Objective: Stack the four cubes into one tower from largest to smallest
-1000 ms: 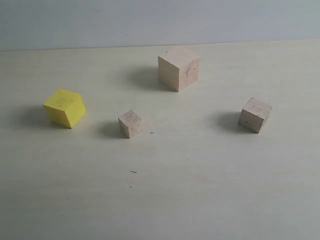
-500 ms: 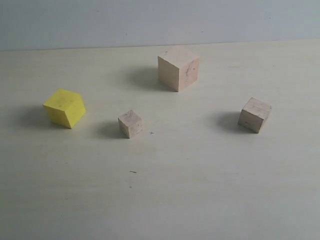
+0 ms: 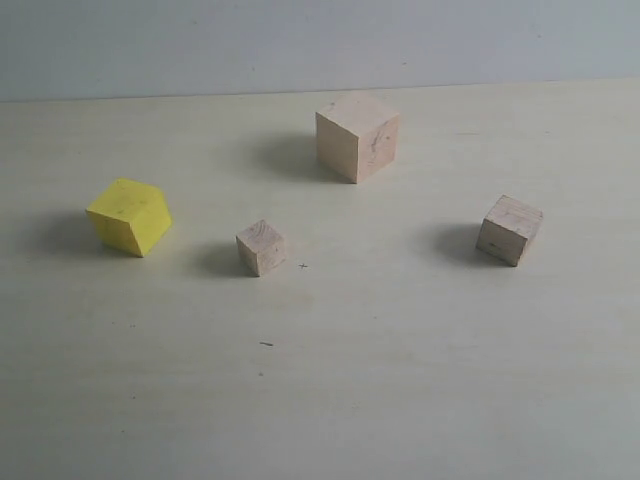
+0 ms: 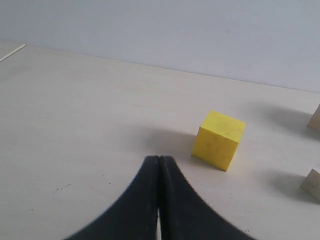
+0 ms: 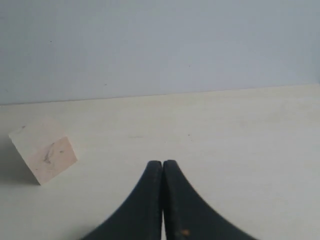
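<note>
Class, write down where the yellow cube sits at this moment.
In the exterior view the yellow cube rests on the table at the far left, apart from its nearest neighbour, the small wooden cube to its right.

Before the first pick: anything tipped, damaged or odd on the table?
Nothing stands out. The large wood cube, yellow cube, medium wood cube and small wood cube all sit flat and apart on the table. There are small dark marks on the table top and a dark grain mark on the large wood cube's face. The left gripper and right gripper are shut, empty.
</note>
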Motion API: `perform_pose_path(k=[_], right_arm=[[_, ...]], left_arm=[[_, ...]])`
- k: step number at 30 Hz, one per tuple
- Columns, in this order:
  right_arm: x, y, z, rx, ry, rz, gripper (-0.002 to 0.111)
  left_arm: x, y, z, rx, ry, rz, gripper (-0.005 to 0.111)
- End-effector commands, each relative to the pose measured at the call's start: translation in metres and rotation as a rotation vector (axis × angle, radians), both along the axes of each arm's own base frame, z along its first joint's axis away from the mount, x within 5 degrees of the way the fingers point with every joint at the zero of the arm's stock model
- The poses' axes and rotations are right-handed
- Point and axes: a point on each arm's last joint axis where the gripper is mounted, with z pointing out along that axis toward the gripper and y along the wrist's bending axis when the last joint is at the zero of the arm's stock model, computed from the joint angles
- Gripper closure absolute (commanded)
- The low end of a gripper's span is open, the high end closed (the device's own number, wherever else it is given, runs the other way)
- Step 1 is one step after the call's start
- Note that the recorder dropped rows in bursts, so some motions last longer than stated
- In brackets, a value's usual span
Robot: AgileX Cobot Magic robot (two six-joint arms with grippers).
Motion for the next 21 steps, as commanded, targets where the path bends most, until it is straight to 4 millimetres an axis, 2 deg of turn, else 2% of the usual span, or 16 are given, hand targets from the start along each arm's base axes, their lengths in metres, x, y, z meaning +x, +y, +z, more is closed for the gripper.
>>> perform_pose_path(k=[1, 4, 6, 8, 9, 11, 12, 13, 15, 16, 17, 18, 21], right_arm=[[0.003, 0.0, 0.005, 0.076, -0.047, -0.028, 0.108], [0.009, 0.0, 0.004, 0.066, -0.011, -0.018, 0.108], [0.023, 0.003, 0.001, 0.053, 0.105, 0.024, 0.108], [0.043, 0.008, 0.0, 0.058, 0.209, 0.095, 0.108], [0.058, 0.013, -0.001, 0.076, 0.273, 0.162, 0.108], [0.081, 0.023, -0.005, 0.091, 0.348, 0.254, 0.102], [0.098, 0.033, -0.011, 0.074, 0.391, 0.3, 0.094], [0.106, 0.04, -0.014, 0.054, 0.412, 0.327, 0.089], [0.126, 0.061, -0.027, -0.012, 0.458, 0.393, 0.07], [0.139, 0.073, -0.035, -0.058, 0.482, 0.429, 0.055], [0.145, 0.08, -0.04, -0.078, 0.493, 0.449, 0.047], [0.156, 0.093, -0.047, -0.1, 0.508, 0.482, 0.034], [0.182, 0.115, -0.067, -0.141, 0.558, 0.534, 0.01]], left_arm=[[0.0, 0.0, 0.0, -0.003, -0.01, 0.002, 0.107], [0.0, 0.0, 0.0, -0.003, -0.01, 0.002, 0.107], [0.0, 0.0, 0.0, -0.003, -0.01, 0.002, 0.107], [0.0, 0.0, 0.0, -0.003, -0.01, 0.002, 0.107], [0.0, 0.0, 0.0, -0.003, -0.01, 0.002, 0.107], [0.0, 0.0, 0.0, -0.003, -0.01, 0.002, 0.107], [0.0, 0.0, 0.0, -0.003, -0.01, 0.002, 0.107], [0.0, 0.0, 0.0, -0.003, -0.01, 0.002, 0.107], [0.0, 0.0, 0.0, -0.003, -0.01, 0.002, 0.107], [0.0, 0.0, 0.0, -0.003, -0.01, 0.002, 0.107], [0.0, 0.0, 0.0, -0.003, -0.01, 0.002, 0.107], [0.0, 0.0, 0.0, -0.003, -0.01, 0.002, 0.107], [0.0, 0.0, 0.0, -0.003, -0.01, 0.002, 0.107]])
